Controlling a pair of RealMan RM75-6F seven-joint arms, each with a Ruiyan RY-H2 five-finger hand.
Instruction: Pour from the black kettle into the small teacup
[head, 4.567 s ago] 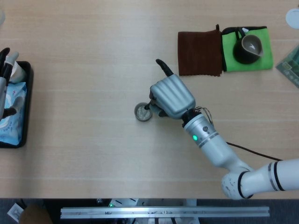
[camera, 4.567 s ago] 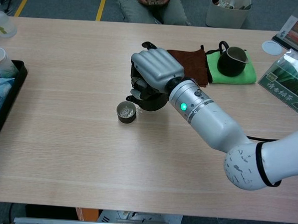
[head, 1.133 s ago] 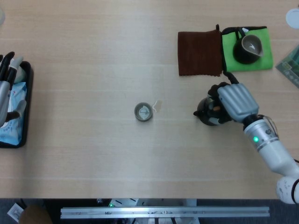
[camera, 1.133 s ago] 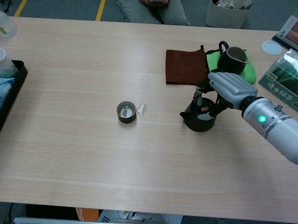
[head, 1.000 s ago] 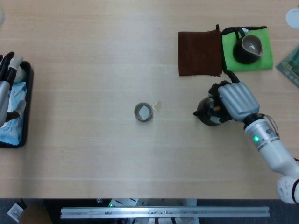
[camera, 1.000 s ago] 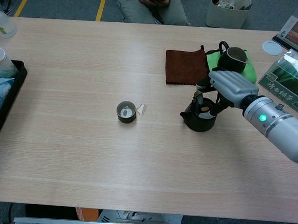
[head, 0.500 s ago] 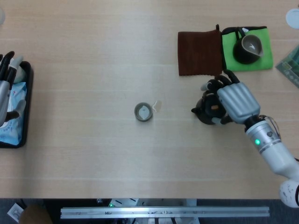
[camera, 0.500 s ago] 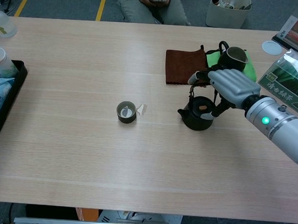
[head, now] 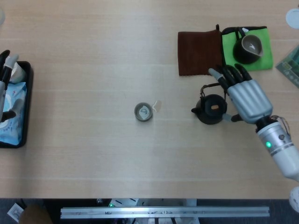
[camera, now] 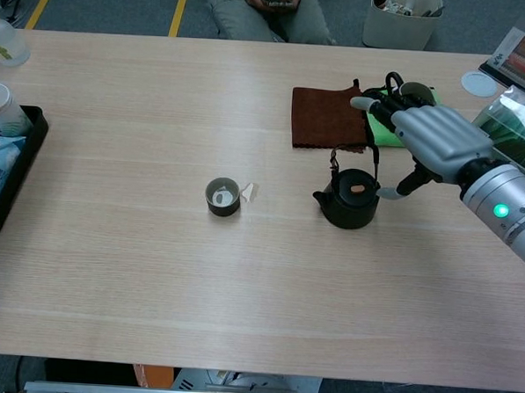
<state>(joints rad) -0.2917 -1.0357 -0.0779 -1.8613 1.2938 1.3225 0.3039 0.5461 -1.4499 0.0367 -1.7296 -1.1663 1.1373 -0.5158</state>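
The black kettle stands upright on the table, right of centre, spout to the left and wire handle up. The small teacup sits at mid-table with pale liquid in it. My right hand hovers just right of the kettle, fingers spread and holding nothing; its thumb lies close to the kettle's right side. My left hand is at the far left edge above the black tray, only partly in view.
A brown cloth and a green cloth bearing a dark pitcher lie behind the kettle. A black tray with blue packets sits at the left edge. A small wet spot marks the table beside the cup.
My right hand has let go of the kettle's handle, spread its fingers and drawn back to the right. The kettle now stands free; the cup has not moved.
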